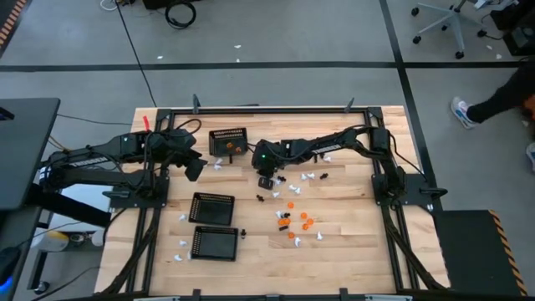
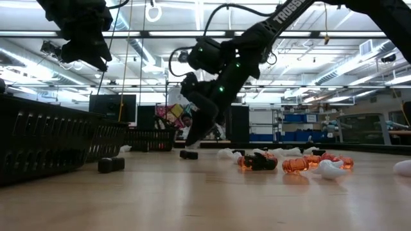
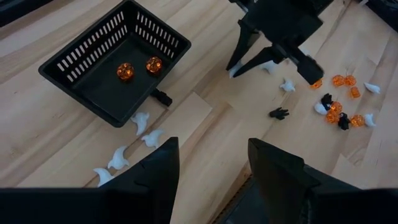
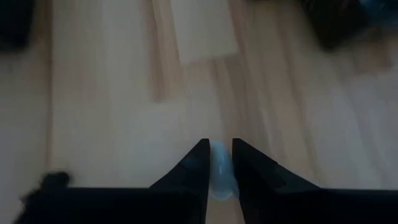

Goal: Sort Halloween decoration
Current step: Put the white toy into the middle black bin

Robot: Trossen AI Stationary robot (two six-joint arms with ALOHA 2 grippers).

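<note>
Holding a white piece (image 4: 219, 169) between nearly closed fingers, the right gripper (image 1: 265, 181) hangs just above the table (image 1: 351, 251) near its middle, with the basket (image 1: 228, 142) that holds two orange pieces (image 3: 125, 71) close by. In the right wrist view the pale piece sits pinched between the two fingertips, only a sliver of it showing. Left gripper (image 3: 211, 163) waits above the table's left side with its fingers half open and nothing in them.

Remaining decoration: a mixed cluster of orange pieces (image 1: 302, 222), white pieces (image 1: 313, 176) and black pieces (image 1: 283, 226) lies right of centre; more white ones lie beside the orange basket (image 3: 140, 121) and near the two other baskets (image 1: 212, 208) on the left (contents of those cannot be made out).

Judgement: step in hand is carrying this white piece to its basket. To do it well:
- lift clear before travelling, since the grip is at the very tips and a scrape on wood could flick the piece out
- keep it out of the orange basket
- open only once the tips are well inside the basket walls, low, so the piece does not bounce out
</note>
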